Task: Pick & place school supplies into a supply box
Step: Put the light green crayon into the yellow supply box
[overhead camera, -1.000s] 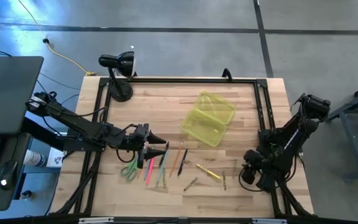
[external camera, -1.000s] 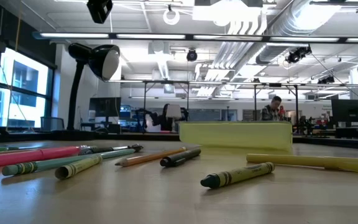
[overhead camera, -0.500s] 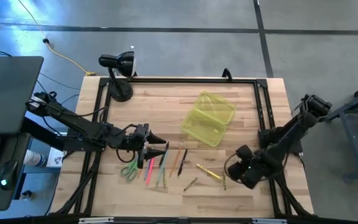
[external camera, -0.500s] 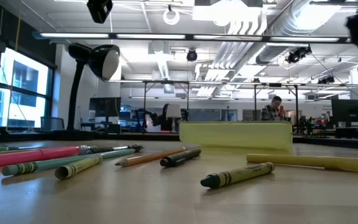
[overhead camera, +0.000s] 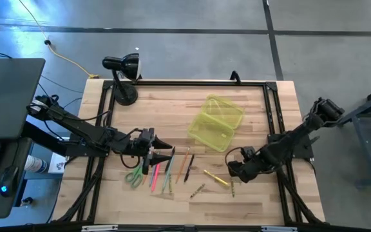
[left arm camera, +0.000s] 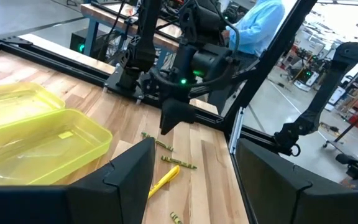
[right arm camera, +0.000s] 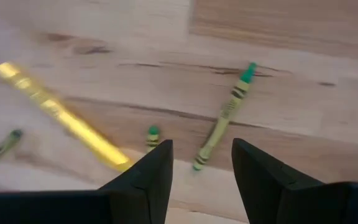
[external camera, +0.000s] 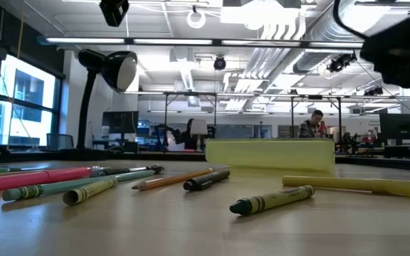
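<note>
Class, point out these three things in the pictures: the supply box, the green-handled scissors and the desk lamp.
supply box [overhead camera: 210, 133]: high view, floor of the open tray.
green-handled scissors [overhead camera: 133, 176]: high view, on the handles.
desk lamp [overhead camera: 125, 95]: high view, on its round base.

Both arms are dark, near-black, built of slim tubular links joined by bulkier rounded joint housings. The left arm [overhead camera: 76, 129] carries thin black cables looping along its links, and its hand [overhead camera: 166, 153] ends in two tapered dark fingers [left arm camera: 126, 171] with flat, angular matte faces and bevelled edges. The right arm [overhead camera: 301, 132] has a chunky rounded joint at its outer end, and a black cable arcs over its wrist. The right hand [overhead camera: 232, 171] has a blocky black body with a small green indicator light glowing on it. Its fingers [right arm camera: 145, 177] are matte black, broad at the base, narrowing to blunt tips.
</note>
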`<action>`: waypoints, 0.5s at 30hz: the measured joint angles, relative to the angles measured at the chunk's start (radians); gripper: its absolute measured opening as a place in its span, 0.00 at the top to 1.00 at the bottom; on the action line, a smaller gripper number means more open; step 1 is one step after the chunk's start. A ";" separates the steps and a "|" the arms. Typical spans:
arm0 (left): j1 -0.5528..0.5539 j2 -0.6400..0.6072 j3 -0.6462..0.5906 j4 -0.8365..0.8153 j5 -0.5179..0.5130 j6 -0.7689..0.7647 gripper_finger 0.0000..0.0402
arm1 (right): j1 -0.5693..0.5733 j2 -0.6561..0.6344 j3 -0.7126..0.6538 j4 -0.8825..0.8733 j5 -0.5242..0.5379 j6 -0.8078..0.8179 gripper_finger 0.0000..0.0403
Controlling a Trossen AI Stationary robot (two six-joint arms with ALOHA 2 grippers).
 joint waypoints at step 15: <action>0.000 0.000 0.000 -0.001 0.000 0.000 0.35 | -0.071 0.094 0.000 0.018 -0.055 0.020 0.64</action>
